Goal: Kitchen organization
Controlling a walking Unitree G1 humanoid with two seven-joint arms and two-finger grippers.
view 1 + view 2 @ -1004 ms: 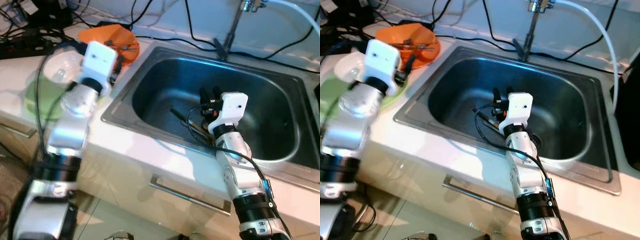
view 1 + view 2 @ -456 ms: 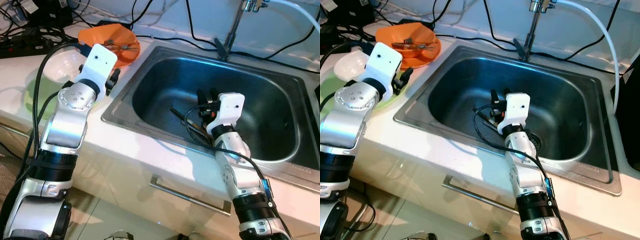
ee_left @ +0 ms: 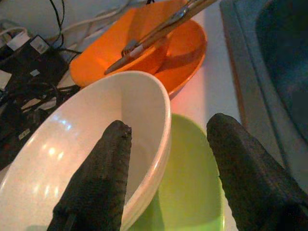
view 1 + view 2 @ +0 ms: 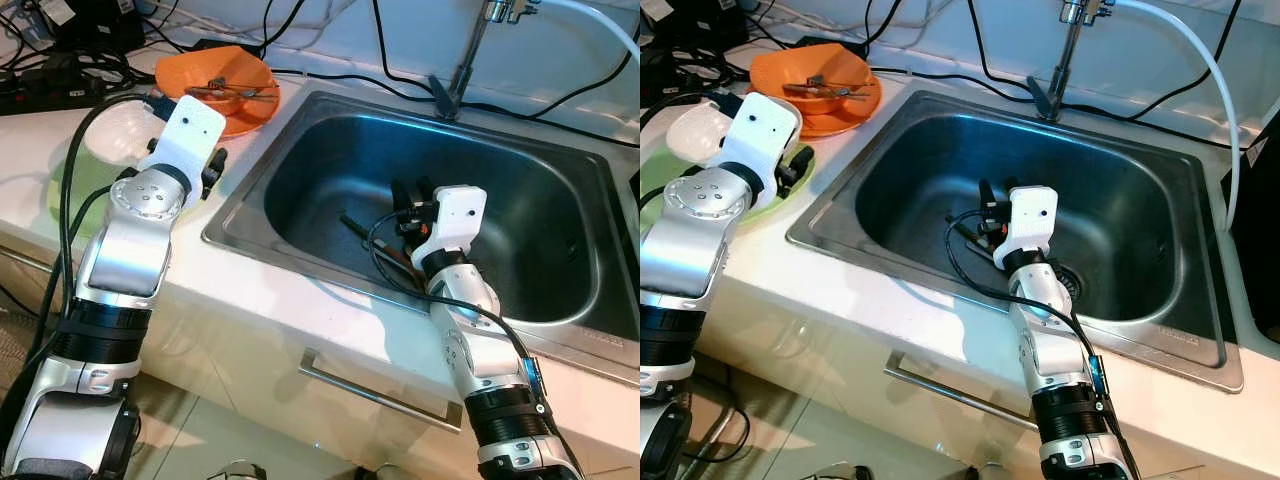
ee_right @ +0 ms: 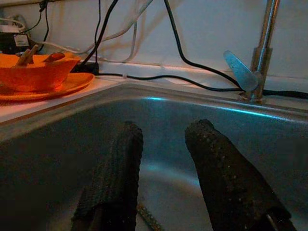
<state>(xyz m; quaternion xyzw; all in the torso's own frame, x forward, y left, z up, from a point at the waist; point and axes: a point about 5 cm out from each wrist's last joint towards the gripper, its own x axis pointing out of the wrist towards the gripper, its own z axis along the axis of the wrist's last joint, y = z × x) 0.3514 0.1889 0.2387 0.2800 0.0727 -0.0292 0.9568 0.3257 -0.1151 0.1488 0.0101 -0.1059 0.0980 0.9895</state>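
A white bowl point(image 3: 72, 139) sits on a green plate point(image 3: 192, 183) on the counter left of the sink. My left gripper point(image 3: 171, 124) is open just above them, its fingers spread either side of the bowl's right rim; I cannot tell whether they touch it. Behind stands an orange bowl point(image 4: 222, 80) on an orange plate, holding a fork and other utensils. My right gripper point(image 4: 408, 192) hangs open inside the steel sink point(image 4: 520, 130) with nothing between its fingers. Dark utensils point(image 4: 362, 232) lie on the sink floor just below it.
A tap point(image 4: 468, 52) rises behind the sink, with a white hose point(image 4: 1200, 50) at the right. Black cables point(image 4: 330, 75) run along the back of the counter, and a power strip point(image 4: 50, 90) lies at the far left. A drawer handle point(image 4: 375, 392) is below the counter edge.
My left gripper has come down a little over the white bowl and green plate. The right gripper has hardly moved.
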